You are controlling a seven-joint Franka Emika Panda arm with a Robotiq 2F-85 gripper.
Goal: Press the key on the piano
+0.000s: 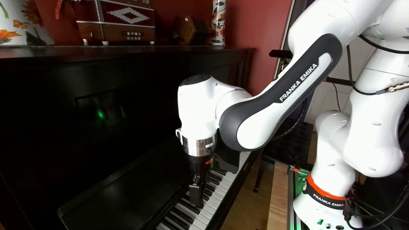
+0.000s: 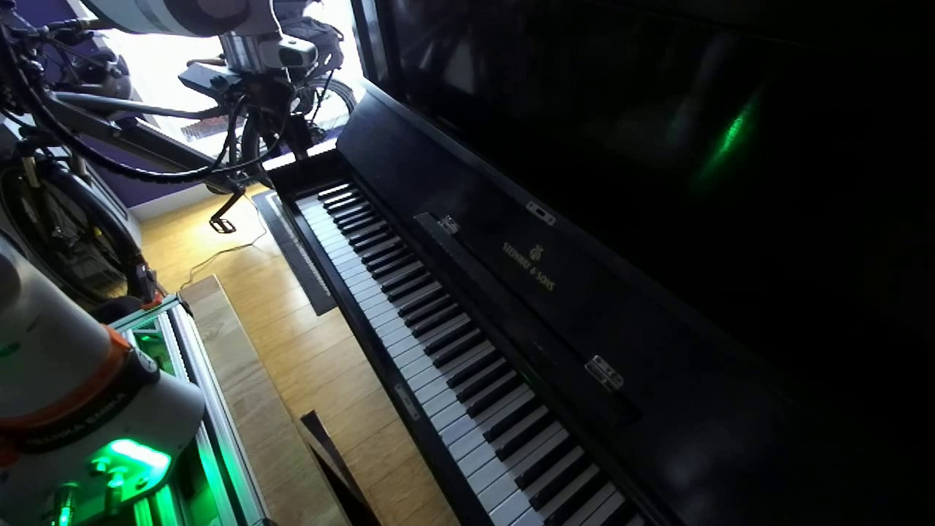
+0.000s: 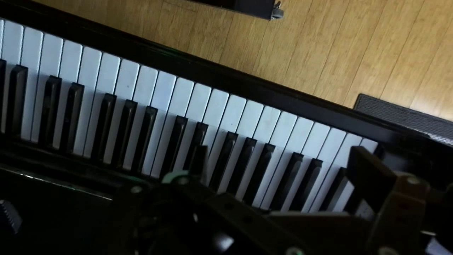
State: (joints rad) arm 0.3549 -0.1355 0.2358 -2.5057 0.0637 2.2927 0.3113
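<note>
On the wood-plank floor (image 2: 292, 351) lie 1 dark mat (image 2: 292, 256) and 1 thin, bending cable (image 2: 226, 253).

Piano (image 2: 570, 292) cropped in both exterior views, keys (image 2: 438, 358) running off the bottom edge. Pincer (image 3: 279, 150) covers some keys in wrist view; touching or not, can't tell. In an exterior view: arm (image 1: 302, 80) cut off top and right, accordion (image 1: 116, 24) cropped at top, flower-print item (image 1: 19, 24) at left, type unclear.
</note>
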